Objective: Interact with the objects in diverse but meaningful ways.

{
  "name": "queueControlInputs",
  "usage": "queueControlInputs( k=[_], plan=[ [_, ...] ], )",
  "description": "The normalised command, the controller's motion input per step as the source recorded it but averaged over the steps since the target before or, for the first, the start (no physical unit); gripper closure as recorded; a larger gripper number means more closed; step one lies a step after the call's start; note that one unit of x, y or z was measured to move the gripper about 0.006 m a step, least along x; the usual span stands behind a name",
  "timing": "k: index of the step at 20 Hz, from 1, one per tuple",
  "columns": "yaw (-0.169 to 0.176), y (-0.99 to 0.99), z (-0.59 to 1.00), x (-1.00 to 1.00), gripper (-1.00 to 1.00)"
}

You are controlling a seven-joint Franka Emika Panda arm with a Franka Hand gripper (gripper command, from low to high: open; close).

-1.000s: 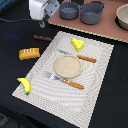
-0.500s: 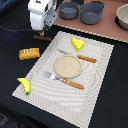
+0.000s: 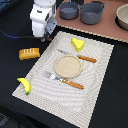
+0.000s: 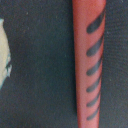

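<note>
My end effector hangs low over the sausage; it is wide open. Nothing looks grasped yet. Cheese, bun and banana wait untouched.

I read this as a robot test bench dressed up as a dining setting, not a real kitchen. On my black tabletop lies a pale woven placemat with a round tan plate at its middle. The food is plastic toys: a yellow cheese wedge and a yellow green-tipped banana. Two grey pots stand on a brown board at the far edge.
</note>
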Motion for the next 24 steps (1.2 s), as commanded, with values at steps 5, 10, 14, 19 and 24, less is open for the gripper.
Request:
queueControlInputs(
  k=[5, 10, 14, 19, 24],
  plan=[
    [0.034, -0.05, -0.43, -0.07, 1.0],
    [0.036, -0.06, -0.42, -0.03, 1.0],
    [0.037, -0.06, -0.41, 0.0, 1.0],
    [0.014, -0.04, 0.4, 0.11, 1.0],
    [0.02, -0.06, 1.0, 0.06, 1.0]
  ],
)
